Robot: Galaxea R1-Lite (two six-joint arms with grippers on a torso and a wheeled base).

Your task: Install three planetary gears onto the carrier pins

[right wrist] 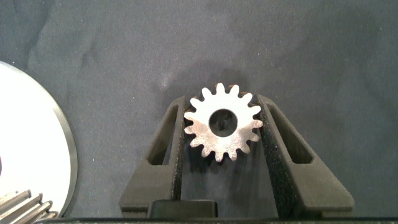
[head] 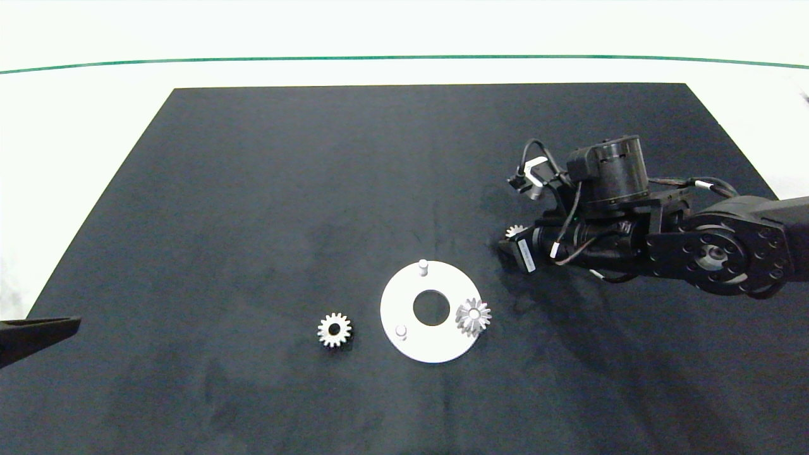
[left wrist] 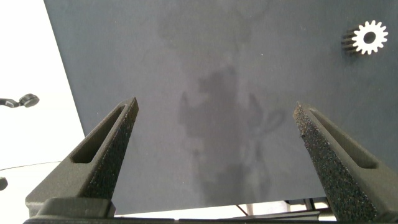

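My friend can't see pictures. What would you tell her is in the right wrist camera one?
The right gripper squeezes a small silvery gear between its two dark fingers, above a black mat. At one edge sits part of a white disc with another gear on it.

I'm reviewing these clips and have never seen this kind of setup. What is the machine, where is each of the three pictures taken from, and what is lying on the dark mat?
It is a two-armed robot. One picture looks down from overhead; the other two come from cameras on each wrist.

On the black mat lies a white disc with upright carrier pins. One gear already sits on a pin at the disc's right; two pins are bare. A loose gear lies left of the disc.

The right gripper, beyond the disc's right, is closed on a third gear. The left gripper waits open at the mat's left edge, holding nothing.
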